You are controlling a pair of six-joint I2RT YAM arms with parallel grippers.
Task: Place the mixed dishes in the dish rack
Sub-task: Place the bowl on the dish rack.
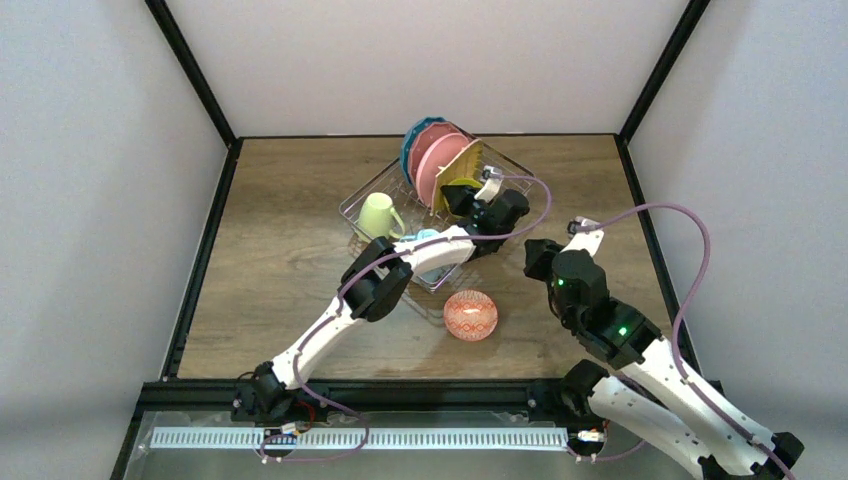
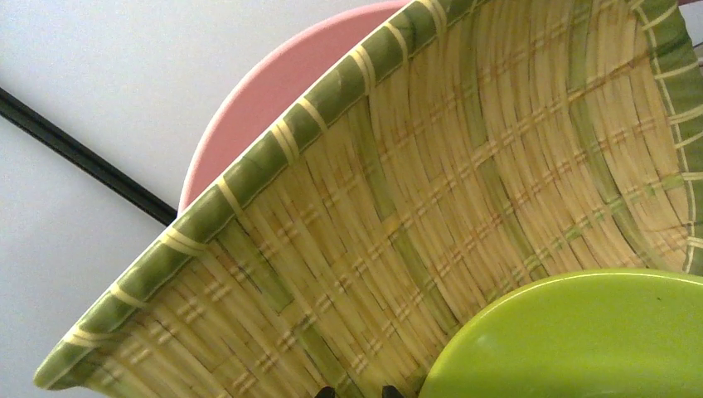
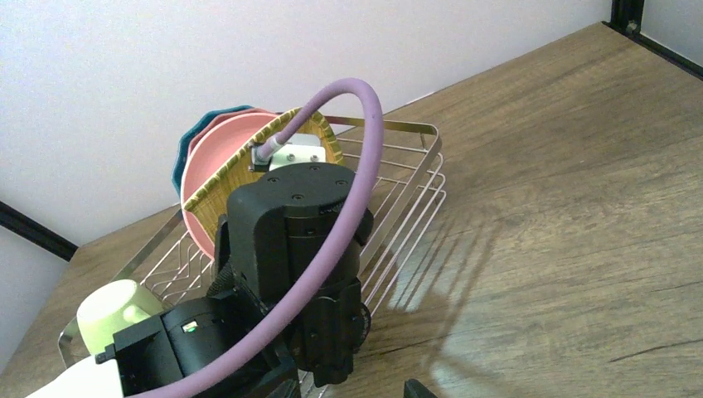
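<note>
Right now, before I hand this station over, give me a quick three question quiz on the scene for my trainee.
1. True or false: the red-patterned round bowl sits on the wooden table, outside the silvery wire dish rack.
2. Which stands between the pink round plate and the lime green bowl? A, the woven tan plate; B, a steel pot; C, a glass jar.
3. Which gripper is at the lime green bowl?
Key: 1 true; 2 A; 3 the left gripper.

A wood-grain worktop [image 1: 290,260] sits between plain pale walls [image 1: 100,200]. Black bars [image 1: 190,70] line its edges and corners.
</note>
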